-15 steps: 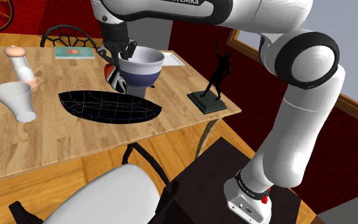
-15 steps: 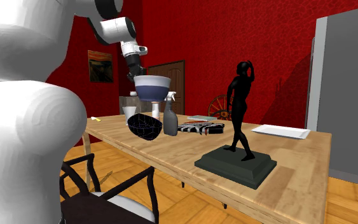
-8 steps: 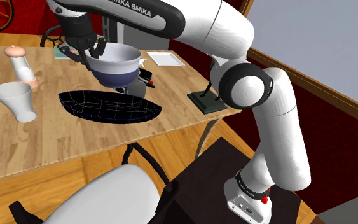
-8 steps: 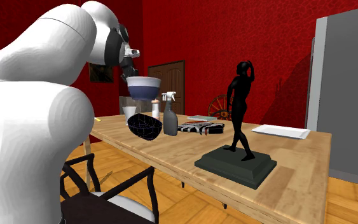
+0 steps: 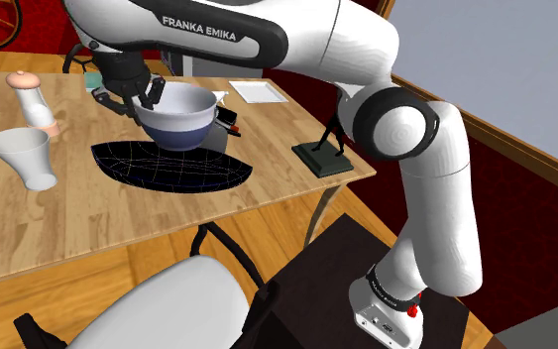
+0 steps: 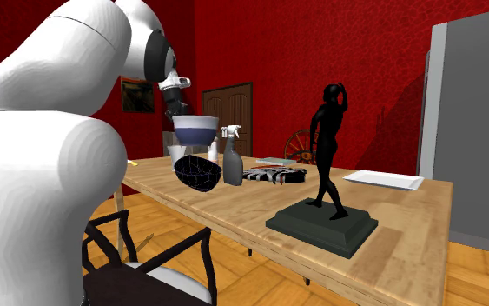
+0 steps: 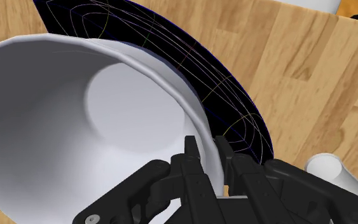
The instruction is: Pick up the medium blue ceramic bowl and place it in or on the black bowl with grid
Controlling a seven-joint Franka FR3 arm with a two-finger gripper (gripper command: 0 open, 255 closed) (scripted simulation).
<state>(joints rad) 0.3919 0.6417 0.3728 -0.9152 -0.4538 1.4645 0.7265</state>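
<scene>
Above the far rim of the black grid bowl (image 5: 167, 167) we see the blue bowl (image 5: 179, 117), white inside, hanging clear of the desk (image 5: 88, 213). The tool (image 7: 212, 167) pinches its rim between both fingers. Bare wood separates the black grid bowl from the white cup (image 5: 24, 154), and the statuette (image 5: 331, 139) stands well apart, near the desk's edge.

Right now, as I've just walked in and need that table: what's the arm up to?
The white arm is carrying a bowl, blue outside and white inside. Its tool is shut on the bowl's rim and holds it in the air over the black grid-lined bowl, which sits on the wooden table. The blue bowl is not yet set down.
</scene>
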